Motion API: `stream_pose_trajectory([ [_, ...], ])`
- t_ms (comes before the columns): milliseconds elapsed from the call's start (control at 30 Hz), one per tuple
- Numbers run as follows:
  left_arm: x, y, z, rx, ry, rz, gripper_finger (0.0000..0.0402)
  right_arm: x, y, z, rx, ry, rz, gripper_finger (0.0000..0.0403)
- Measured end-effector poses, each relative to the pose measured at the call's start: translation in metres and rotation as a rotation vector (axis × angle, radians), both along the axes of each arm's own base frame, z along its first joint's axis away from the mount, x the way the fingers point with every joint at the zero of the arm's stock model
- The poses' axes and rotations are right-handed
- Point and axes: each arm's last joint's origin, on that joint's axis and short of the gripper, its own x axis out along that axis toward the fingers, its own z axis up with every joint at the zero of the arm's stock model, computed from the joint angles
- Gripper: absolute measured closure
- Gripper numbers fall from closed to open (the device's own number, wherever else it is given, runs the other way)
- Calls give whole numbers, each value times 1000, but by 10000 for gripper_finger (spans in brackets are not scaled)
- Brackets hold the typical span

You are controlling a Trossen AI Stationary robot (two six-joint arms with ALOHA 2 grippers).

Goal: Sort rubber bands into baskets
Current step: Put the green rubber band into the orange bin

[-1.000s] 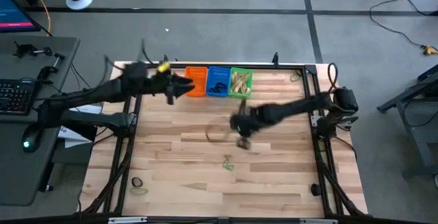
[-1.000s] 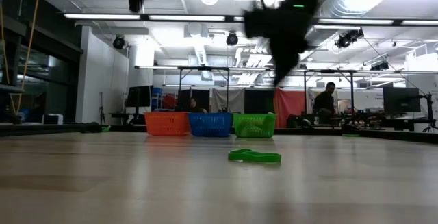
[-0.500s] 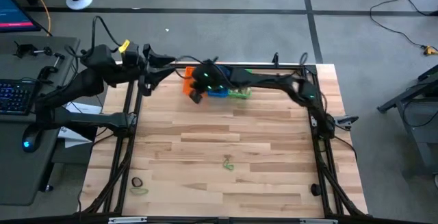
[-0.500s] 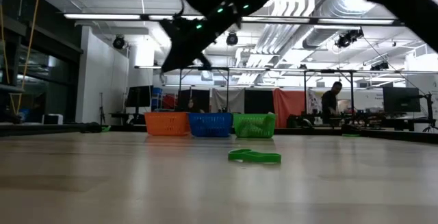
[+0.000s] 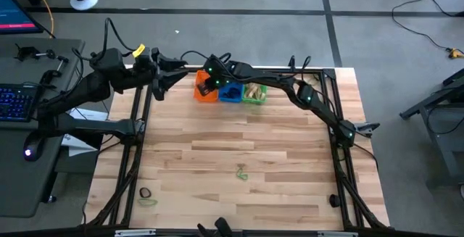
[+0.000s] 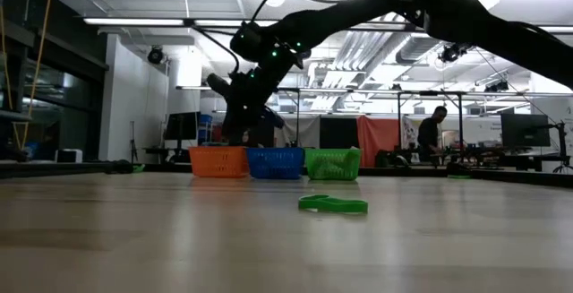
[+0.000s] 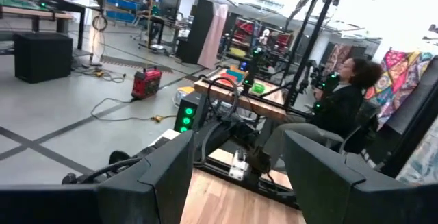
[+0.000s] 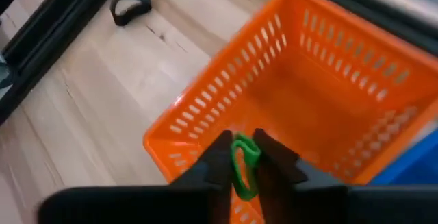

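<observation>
We hold a thin green rubber band [image 8: 241, 166] pinched in our right hand [image 8: 241, 161] above the orange slatted plastic basket [image 8: 328, 107], release presumably next, left hand [image 7: 236, 166] wide and idle.

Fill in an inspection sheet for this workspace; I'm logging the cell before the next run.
Surface: wooden table, bare planks over most of it.
Job's things: orange basket, blue basket and green basket in a row at the far edge; the green one holds tan bands. Loose green rubber band mid-table; a black band and a green band near the front left corner.
Clutter: nothing seen.
Grippers: right gripper above the orange basket's rim, pinching a green band; left gripper open, raised off the table's far left corner.
Cables: black cables along both arms.
Surroundings: seated person beyond the table; keyboard desk at left.
</observation>
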Motion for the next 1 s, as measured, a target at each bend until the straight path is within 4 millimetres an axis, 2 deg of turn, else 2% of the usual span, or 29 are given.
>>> stream_pose_trajectory([
  [133,0,0,0,23,6,4,188,-2,-3,1,10,1,-12,280],
  [300,0,0,0,45,12,5,188,-6,-8,18,-8,-17,22,193],
  [400,0,0,0,57,16,7,188,-12,-17,26,12,-30,13,168],
  [500,-1,3,0,66,19,23,188,-26,-27,31,42,12,16,163],
  [633,-2,7,-1,40,19,52,188,-61,-46,53,-16,163,-36,164],
  [767,-1,13,-7,20,60,79,188,-110,-73,74,-36,345,-107,165],
  [900,7,22,-19,-55,99,109,188,-159,-100,76,7,567,-234,165],
  [1000,16,28,-27,-120,121,120,188,-189,-119,77,40,659,-331,165],
])
